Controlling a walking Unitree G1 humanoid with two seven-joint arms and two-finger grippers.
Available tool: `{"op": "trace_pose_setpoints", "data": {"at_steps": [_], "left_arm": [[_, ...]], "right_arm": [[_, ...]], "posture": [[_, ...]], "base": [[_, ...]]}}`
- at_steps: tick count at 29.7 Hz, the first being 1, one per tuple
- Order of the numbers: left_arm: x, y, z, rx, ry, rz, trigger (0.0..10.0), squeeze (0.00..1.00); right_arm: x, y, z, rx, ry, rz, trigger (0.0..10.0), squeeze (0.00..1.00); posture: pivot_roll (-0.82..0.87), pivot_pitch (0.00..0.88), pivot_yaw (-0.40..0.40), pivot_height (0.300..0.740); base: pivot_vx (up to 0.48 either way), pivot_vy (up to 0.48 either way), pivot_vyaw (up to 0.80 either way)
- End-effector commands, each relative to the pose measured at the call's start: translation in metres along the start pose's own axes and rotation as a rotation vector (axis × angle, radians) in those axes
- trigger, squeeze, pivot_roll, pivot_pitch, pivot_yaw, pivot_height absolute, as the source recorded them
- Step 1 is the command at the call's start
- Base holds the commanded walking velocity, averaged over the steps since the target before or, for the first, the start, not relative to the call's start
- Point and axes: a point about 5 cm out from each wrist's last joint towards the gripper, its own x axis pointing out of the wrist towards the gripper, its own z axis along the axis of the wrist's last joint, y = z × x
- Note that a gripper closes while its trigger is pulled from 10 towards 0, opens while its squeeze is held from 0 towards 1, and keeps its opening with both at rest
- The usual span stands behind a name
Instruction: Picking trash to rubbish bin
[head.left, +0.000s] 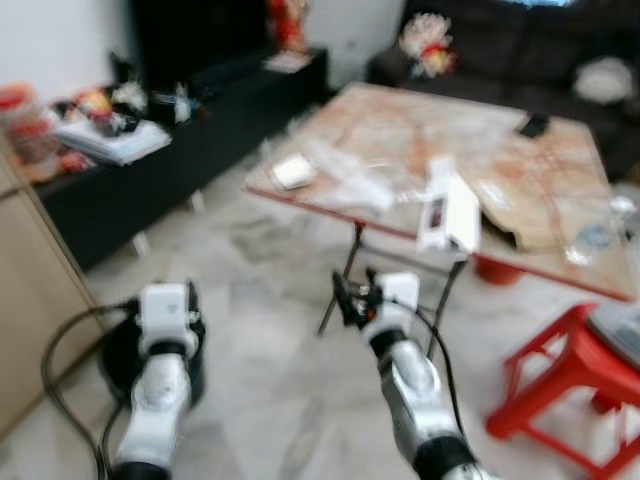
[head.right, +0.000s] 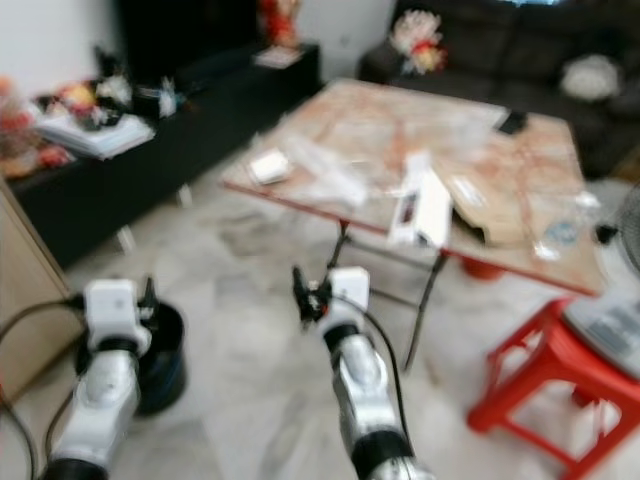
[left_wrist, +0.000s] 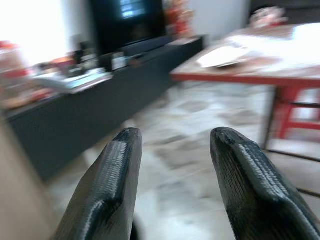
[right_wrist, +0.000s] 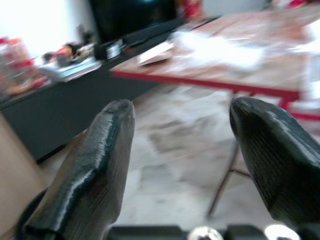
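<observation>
A: Where does the trash lie?

B: On the bench (head.left: 520, 120), a folding one with a worn reddish top, up at about one o'clock in the head view. A white box (head.left: 450, 212) hangs over its near edge, a small white packet (head.left: 293, 171) sits toward the bench's ten o'clock corner, and clear plastic wrappers (head.left: 350, 180) are strewn between them (the picture is blurred, so the smaller bits cannot be named).

A: And the rubbish bin?

B: The dark round bin (head.right: 165, 360) stands on the marble floor (head.left: 260, 300) at about eight o'clock, just behind the left gripper (left_wrist: 175, 145).

A: How do the jaws stand?

B: The left gripper's jaws are released, with a clear gap and nothing between them; through that gap its wrist camera looks along the floor toward a long dark cabinet (left_wrist: 75, 110). The right gripper (right_wrist: 182, 120) is released too, jaws wide apart and bare, held over the floor short of the bench's near edge, at about six o'clock.

A: Anything else close by?

B: A red stool (head.left: 570, 375) at four o'clock, beside the bench, and a dark sofa (head.left: 500, 40) behind it at about one.
</observation>
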Motion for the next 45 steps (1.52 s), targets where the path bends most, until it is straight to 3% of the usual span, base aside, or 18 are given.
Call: {"op": "trace_pose_setpoints", "data": {"at_steps": [1,18,29,45], "left_arm": [[0.0018,0.0067,0.0029,0.023,-0.011,0.010,10.0,0.00],[0.0019,0.0091,0.0037,0.013,-0.011,0.011,10.0,0.00],[-0.0010,0.0108,0.0015,0.003,0.003,0.034,10.0,0.00],[0.0004,0.0146,0.0040,-0.005,0.002,0.070,10.0,0.00]], "right_arm": [[0.0014,0.0054,-0.0010,0.014,0.005,0.008,10.0,0.00],[0.0009,0.0067,-0.0031,0.012,0.014,0.016,10.0,0.00],[0.0013,0.0106,-0.0038,-0.017,0.019,0.044,10.0,0.00],[-0.0001,0.0098,-0.0049,-0.024,0.024,0.049,10.0,0.00]], "posture": [[0.06,0.004,-0.046,0.740],[0.06,0.000,-0.040,0.740],[0.06,0.000,-0.047,0.740],[0.06,0.000,-0.051,0.740]], "base": [[0.000,0.000,-0.80],[0.000,0.000,-0.80],[0.000,0.000,0.00],[0.000,0.000,0.80]]}}
